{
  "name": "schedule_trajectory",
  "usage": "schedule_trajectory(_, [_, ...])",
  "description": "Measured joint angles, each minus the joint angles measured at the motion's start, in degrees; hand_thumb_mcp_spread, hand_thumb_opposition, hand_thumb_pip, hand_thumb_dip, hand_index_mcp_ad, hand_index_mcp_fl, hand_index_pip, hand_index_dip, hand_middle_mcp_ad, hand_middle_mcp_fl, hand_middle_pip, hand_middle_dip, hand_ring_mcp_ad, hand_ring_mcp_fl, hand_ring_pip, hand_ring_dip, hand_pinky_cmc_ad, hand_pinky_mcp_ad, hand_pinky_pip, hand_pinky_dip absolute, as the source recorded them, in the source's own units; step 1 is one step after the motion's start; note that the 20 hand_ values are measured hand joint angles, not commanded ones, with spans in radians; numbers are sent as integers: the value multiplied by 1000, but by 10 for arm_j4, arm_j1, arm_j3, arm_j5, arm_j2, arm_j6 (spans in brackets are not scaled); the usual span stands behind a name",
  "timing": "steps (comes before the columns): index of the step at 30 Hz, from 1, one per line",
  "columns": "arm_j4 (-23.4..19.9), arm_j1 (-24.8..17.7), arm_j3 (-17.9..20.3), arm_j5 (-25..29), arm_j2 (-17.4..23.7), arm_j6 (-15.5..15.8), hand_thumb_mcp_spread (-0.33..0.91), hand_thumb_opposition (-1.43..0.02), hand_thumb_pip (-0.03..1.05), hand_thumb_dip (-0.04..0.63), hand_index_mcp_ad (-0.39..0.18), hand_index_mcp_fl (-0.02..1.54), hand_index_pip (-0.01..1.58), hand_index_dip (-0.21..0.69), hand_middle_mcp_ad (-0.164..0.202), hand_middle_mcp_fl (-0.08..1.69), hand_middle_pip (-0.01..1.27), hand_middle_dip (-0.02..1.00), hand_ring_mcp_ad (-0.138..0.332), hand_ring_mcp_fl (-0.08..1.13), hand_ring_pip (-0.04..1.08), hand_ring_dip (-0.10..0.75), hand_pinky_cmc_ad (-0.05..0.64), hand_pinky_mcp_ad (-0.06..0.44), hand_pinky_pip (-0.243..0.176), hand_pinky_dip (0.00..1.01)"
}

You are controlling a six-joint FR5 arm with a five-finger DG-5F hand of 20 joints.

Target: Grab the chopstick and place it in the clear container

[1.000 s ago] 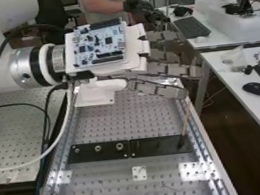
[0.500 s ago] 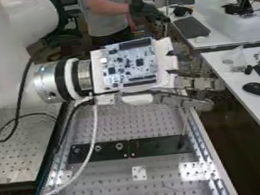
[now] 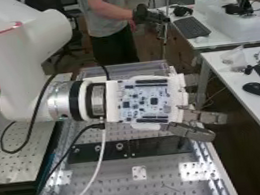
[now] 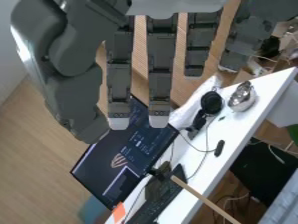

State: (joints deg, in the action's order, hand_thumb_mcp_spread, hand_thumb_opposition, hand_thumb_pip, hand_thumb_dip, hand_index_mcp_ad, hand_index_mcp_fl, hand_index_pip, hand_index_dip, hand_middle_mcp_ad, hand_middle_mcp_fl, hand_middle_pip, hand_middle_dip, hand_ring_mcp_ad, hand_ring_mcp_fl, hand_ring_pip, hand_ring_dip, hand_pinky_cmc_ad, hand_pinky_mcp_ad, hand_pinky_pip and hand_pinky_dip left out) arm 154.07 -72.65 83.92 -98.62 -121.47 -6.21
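- Fingers are sticking out straight on my hand [image 3: 196, 131], so I am not squeezing anything.
- In the high view, my hand is hanging over the right side of the metal bench [image 3: 116, 180], and it is pointing to the right.
- My chopstick [image 4: 203, 200] is showing in the wrist view as a thin wooden stick, and it is leaning at a slant. It is looking apart from my fingers there, but I am not able to tell how near it is.
- My white arm [image 3: 27, 66] is coming in from the left.
- A flat white board [image 3: 148, 101] with little dark bits is sitting on my hand.
- A white cord [image 3: 99, 176] is hanging down and bending to the near left.
- A long black bar [image 3: 160, 145] is lying across the bench, and part of it is hiding under me.
- A clear box [image 3: 127, 69] is sitting at the far end of the bench, behind the board.
- On the right, a black mouse [image 3: 256, 89] is resting on a white desk [image 3: 226, 80].
- In the wrist view, a big dark screen [image 4: 120, 155] is standing by a white table [image 4: 199, 172], and black headphones [image 4: 211, 102] are resting near a shiny silver thing [image 4: 243, 96].
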Motion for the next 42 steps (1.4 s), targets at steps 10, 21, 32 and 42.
schedule_trajectory(10, [13,-9,-13,9,-25,-34,393,-834,658,291,-175,506,562,236,58,717,110,641,148,164,117,218,393,278,-105,152])
schedule_trajectory(21, [-1,-26,-22,19,-51,-85,410,-834,614,307,-178,545,565,236,58,756,124,641,148,195,112,257,391,278,-105,152])
schedule_trajectory(32, [-9,-22,-31,18,-58,-81,422,-834,618,307,-188,555,592,232,61,754,124,641,148,195,113,258,391,278,-105,152])
schedule_trajectory(42, [-3,-17,-45,26,-83,-164,422,-834,632,305,-206,559,627,236,61,756,124,641,148,195,113,258,389,278,-105,152])
